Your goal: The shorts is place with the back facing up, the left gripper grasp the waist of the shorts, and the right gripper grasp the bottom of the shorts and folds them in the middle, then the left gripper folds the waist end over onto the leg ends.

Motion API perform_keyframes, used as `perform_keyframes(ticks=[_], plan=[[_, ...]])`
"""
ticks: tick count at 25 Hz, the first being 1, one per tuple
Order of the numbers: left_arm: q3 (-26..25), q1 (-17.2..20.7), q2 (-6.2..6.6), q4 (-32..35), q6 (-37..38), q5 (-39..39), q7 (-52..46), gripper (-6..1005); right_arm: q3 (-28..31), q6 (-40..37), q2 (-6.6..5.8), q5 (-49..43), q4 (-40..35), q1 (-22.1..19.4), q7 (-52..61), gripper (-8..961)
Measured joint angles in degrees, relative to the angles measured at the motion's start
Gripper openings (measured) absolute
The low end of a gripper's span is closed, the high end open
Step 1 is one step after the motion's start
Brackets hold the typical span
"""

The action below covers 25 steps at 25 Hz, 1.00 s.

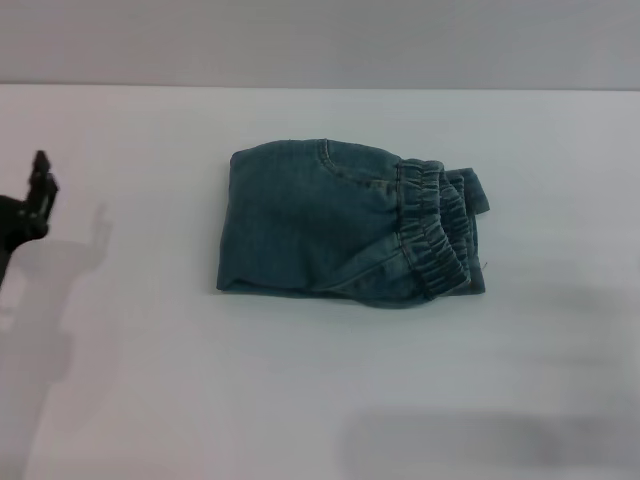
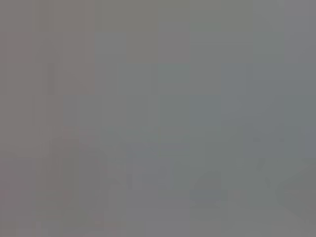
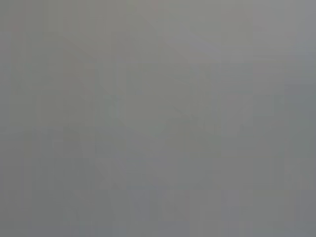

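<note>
The blue denim shorts (image 1: pixel 310 220) lie folded into a compact rectangle in the middle of the white table (image 1: pixel 300 390) in the head view. The waist of the shorts (image 1: pixel 432 230), a ruffled elastic band, lies on top at the bundle's right end. A strip of denim (image 1: pixel 478 192) sticks out just beyond the band; I cannot tell whether it is the leg ends. My left gripper (image 1: pixel 40 185) hangs at the far left edge, well away from the shorts and holding nothing. My right gripper is out of view. Both wrist views show only plain grey.
The table's far edge (image 1: pixel 320 87) meets a grey wall at the back. Shadows fall on the table at the left below the left gripper and at the lower right (image 1: pixel 490 440).
</note>
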Motion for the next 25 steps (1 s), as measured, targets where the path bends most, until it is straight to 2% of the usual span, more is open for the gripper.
perform_keyframes(ticks=[2,7,12,25], plan=[[-0.8,0.6,-0.01,0.0,0.4,0.0,-1.3,545,-0.3,-2.2,0.13,1.7,0.7,-0.7,0.0,745],[-0.9,1.5,0.06,1.0,1.6,0.0,-2.2,780,-0.4,-3.5,0.18,2.4,1.9,-1.5,0.0,741],[-0.4,2.3,-0.05,2.1,4.3,0.0,-2.4,832,-0.4,-3.6,0.15,2.4,3.6,-1.8,3.3,740],[2.0,2.6,-0.01,2.3,5.0,0.4,-2.0,832,-0.9,-3.1,-0.03,1.9,6.1,-0.7,8.3,740]])
